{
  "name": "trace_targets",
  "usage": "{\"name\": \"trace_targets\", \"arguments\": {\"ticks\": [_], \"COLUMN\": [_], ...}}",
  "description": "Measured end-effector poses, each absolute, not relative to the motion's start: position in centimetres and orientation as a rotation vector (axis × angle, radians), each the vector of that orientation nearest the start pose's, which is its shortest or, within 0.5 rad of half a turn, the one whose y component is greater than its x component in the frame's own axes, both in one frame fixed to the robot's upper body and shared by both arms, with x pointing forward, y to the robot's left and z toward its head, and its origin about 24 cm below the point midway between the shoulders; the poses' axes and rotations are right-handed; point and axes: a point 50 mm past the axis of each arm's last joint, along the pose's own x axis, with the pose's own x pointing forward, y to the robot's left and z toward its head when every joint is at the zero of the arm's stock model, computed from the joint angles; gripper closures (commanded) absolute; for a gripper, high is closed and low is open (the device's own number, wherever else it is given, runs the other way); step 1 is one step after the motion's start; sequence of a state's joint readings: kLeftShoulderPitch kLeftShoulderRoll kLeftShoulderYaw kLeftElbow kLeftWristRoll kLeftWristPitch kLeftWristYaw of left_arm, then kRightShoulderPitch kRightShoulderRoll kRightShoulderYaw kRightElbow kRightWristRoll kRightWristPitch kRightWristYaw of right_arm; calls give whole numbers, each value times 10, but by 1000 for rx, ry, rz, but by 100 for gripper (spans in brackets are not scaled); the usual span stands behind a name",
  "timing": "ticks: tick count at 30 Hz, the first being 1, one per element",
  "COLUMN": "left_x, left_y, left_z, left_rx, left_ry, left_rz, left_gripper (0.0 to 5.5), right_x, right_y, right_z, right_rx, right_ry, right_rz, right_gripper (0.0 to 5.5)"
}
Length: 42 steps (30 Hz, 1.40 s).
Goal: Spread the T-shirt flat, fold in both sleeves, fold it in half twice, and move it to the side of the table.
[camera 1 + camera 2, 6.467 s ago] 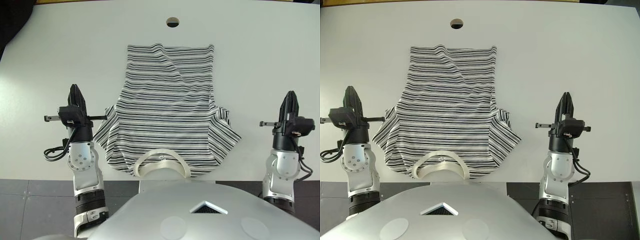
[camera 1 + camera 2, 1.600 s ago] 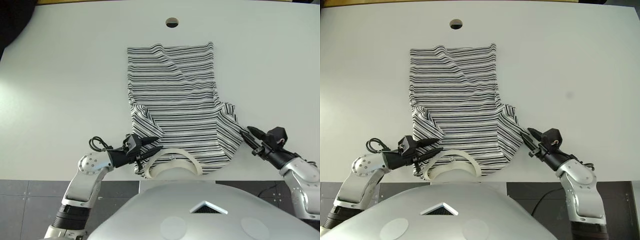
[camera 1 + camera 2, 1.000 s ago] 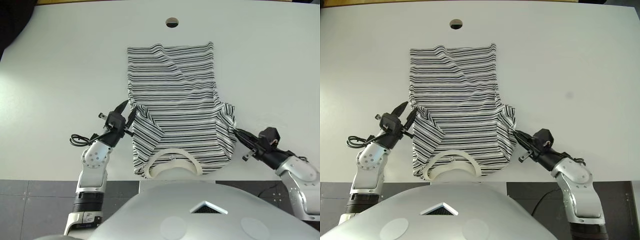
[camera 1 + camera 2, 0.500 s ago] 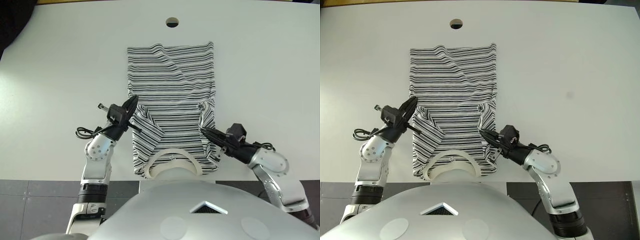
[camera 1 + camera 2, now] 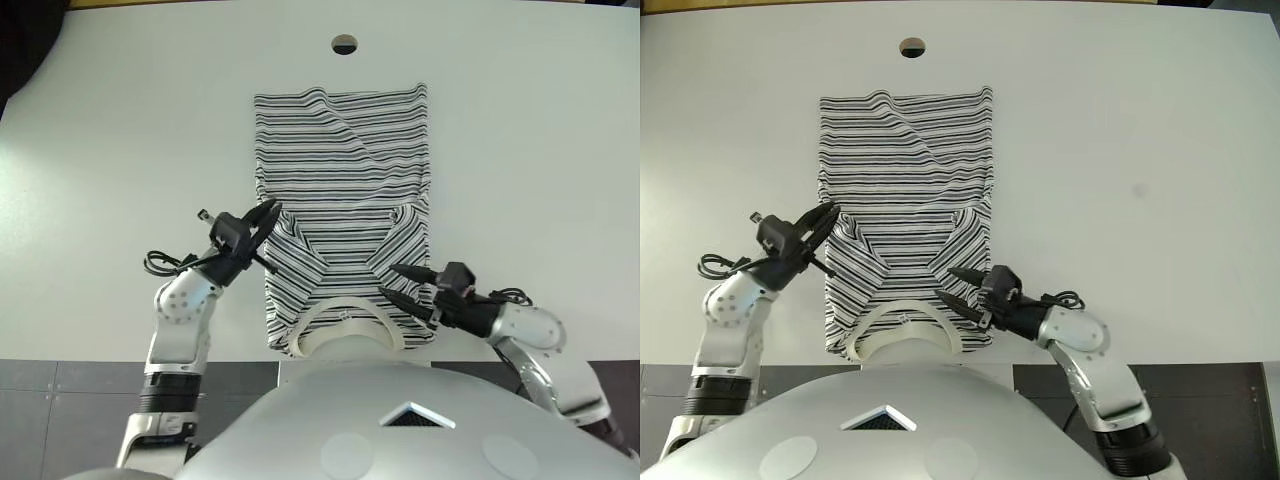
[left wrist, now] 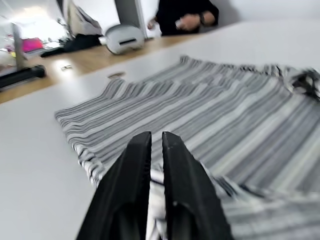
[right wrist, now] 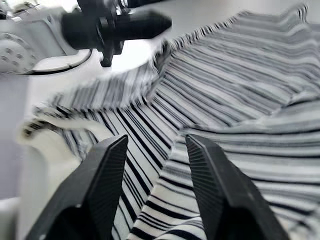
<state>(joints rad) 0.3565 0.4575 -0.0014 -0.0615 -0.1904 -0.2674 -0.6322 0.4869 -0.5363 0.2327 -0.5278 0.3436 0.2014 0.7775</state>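
The striped T-shirt lies on the white table, its cream collar nearest me. Both sleeves are folded in over the body. My left gripper is at the shirt's left edge beside the folded left sleeve, and its fingers are slightly open, tips just above the cloth. My right gripper stands open low over the folded right sleeve, close to the collar. In the right wrist view its two fingers stand wide apart over the stripes, with nothing between them.
A round cable hole sits in the table beyond the shirt's hem. Bare table stretches to the left and right of the shirt. The table's near edge runs just below the collar.
The right gripper has let go of the right sleeve, which now lies flat on the shirt, and has drawn back toward the collar, open. The left gripper has barely shifted.
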Motion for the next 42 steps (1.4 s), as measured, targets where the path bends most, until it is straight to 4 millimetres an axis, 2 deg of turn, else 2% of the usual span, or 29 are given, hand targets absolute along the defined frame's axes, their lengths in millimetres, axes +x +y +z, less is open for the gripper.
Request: {"name": "trace_targets", "arguments": {"ticks": [2, 4, 7, 9, 12, 19, 23, 27, 30, 35, 41, 42], "left_x": [158, 147, 128, 120, 112, 106, 105, 99, 96, 91, 82, 82], "left_y": [223, 235, 250, 257, 258, 259, 249, 231, 222, 212, 210, 210], "left_z": [34, 43, 51, 52, 49, 46, 44, 41, 39, 37, 39, 39], "left_rx": [334, 464, 635, 681, 714, 777, 791, 765, 745, 710, 701, 698], "left_ry": [140, 206, 328, 389, 430, 434, 392, 344, 321, 302, 296, 298], "left_rz": [-714, -801, -936, -990, -1025, -1044, -1085, -1169, -1209, -1263, -1315, -1321], "left_gripper": [411, 374, 336, 302, 250, 245, 245, 245, 241, 241, 241, 241], "right_x": [130, 134, 123, 118, 116, 105, 101, 106, 107, 104, 100, 100], "right_y": [-157, -181, -213, -223, -219, -195, -182, -168, -162, -163, -165, -166], "right_z": [57, 64, 56, 53, 52, 49, 47, 47, 43, 40, 38, 37], "right_rx": [-46, -250, -590, -732, -851, -873, -860, -852, -846, -833, -826, -825], "right_ry": [263, 245, 346, 378, 337, 239, 190, 104, 82, 106, 134, 136], "right_rz": [1048, 1040, 1116, 1166, 1243, 1364, 1406, 1387, 1395, 1395, 1398, 1398], "right_gripper": [261, 261, 261, 261, 261, 261, 261, 261, 321, 428, 538, 538]}}
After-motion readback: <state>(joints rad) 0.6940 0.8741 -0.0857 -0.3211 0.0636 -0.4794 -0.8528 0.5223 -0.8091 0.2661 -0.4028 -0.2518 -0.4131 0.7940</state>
